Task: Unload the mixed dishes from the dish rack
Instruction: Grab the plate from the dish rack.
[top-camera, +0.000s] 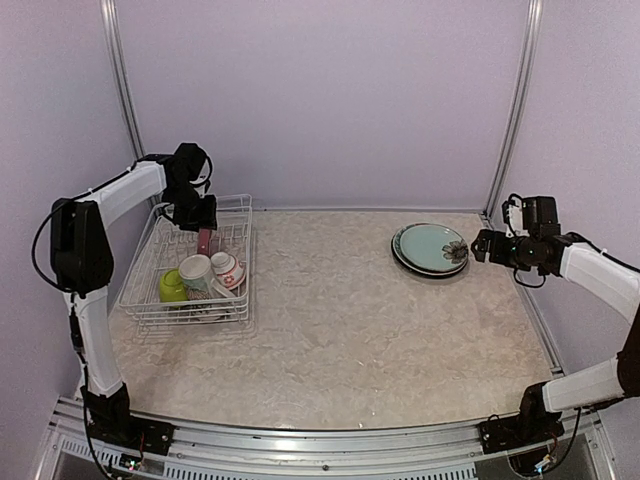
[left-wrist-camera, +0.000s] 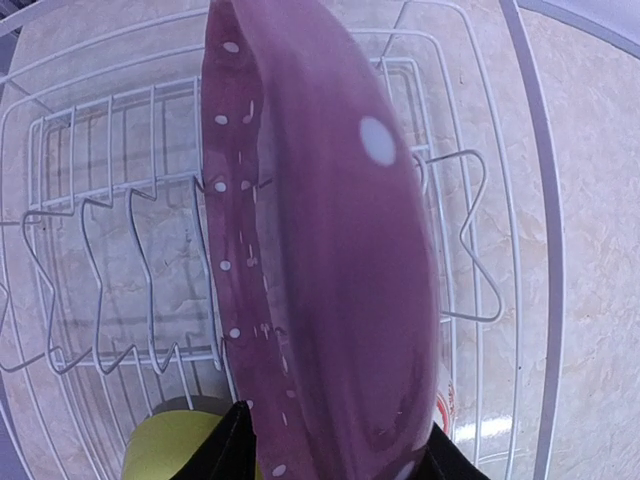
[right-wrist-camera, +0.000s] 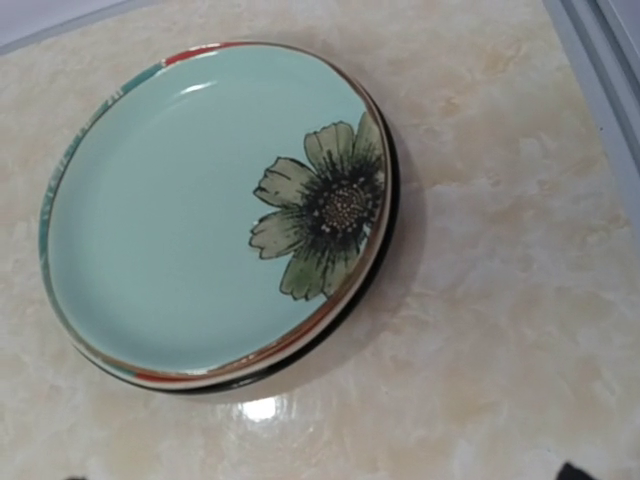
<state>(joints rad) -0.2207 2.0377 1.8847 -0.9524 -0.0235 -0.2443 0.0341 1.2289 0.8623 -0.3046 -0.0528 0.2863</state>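
Dish rack (top-camera: 190, 318) first: what sits in it? the desk asks.

I answer: at the near end there's a green bowl (top-camera: 172, 286), a mug (top-camera: 196, 272) and a small white-and-red bowl (top-camera: 229, 268), bunched together. At the far end the pink dotted plate (left-wrist-camera: 320, 250) stands on edge. My left gripper (top-camera: 197, 213) is closing on its upper rim, one finger at each face.

Why by the rim?

The upright wires hold plates standing, so the top edge is the only part I can reach from above. My wrist view does not tell me whether the lower edge rests in the slot or hangs just clear.

And the right side?

Well apart on the table (top-camera: 330, 330), a flowered teal plate (right-wrist-camera: 200, 220) lies flat on a black plate (right-wrist-camera: 345, 335). Stacking keeps the unloaded plates in one spot within that arm's reach. My right gripper (top-camera: 480, 246) hovers just beside the stack, with nothing in it that I can see. Its fingers are spread, though the wrist view barely shows them.

Next?

I judge a straight lift, so the plate doesn't snag the wires, then across to the stack. The glazed rim could slip.
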